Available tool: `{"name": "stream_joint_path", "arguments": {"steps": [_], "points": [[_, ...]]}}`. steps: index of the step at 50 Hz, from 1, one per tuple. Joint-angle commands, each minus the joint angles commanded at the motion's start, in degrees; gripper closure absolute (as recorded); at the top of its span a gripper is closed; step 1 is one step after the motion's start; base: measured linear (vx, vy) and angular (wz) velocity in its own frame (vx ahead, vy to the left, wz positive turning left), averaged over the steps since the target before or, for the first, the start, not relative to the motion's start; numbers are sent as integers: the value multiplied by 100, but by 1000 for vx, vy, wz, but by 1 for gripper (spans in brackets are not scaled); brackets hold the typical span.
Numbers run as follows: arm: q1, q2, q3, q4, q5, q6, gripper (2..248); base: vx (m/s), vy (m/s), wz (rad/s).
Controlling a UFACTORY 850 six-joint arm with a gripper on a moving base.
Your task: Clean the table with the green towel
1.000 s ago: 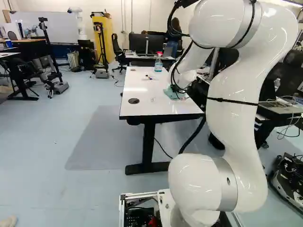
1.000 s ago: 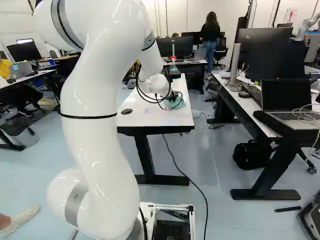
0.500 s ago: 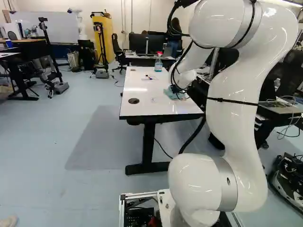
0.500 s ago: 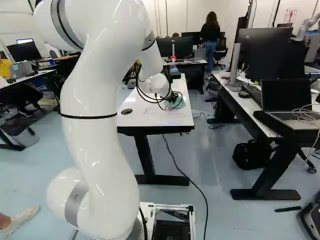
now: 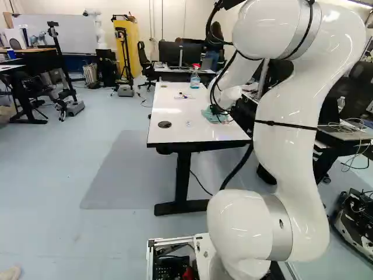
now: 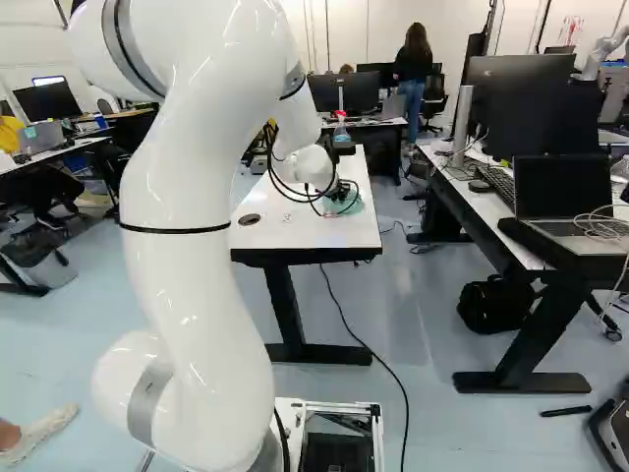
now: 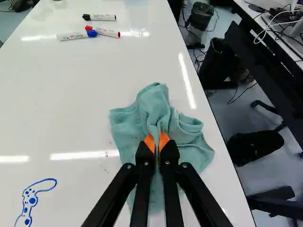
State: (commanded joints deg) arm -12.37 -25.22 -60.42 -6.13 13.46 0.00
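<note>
My gripper (image 6: 341, 191) is low over the white table (image 6: 295, 231), partly hidden by cables in the right base view. In the wrist view the gripper (image 7: 157, 143) is shut on the green towel (image 7: 156, 113), pinching a bunched fold between its orange pads. The towel lies spread on the tabletop around the fingers, close to one long edge. Small red marks (image 7: 106, 153) and a blue drawing (image 7: 32, 199) are on the white surface beside the towel.
Several markers (image 7: 90, 35) lie on the table ahead of the towel. A spray bottle (image 5: 195, 77) stands at the table's far end. A desk with monitor and laptop (image 6: 562, 189) stands to the right. Another robot (image 5: 97, 26) is far back.
The arm's wrist and the towel held with it have shifted slightly over the tabletop. The base has stayed in place.
</note>
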Motion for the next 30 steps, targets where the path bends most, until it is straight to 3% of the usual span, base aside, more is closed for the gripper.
{"name": "stream_joint_path", "arguments": {"steps": [30], "points": [[156, -600, -786, 0, 0, 0, 220, 0, 0, 0]]}}
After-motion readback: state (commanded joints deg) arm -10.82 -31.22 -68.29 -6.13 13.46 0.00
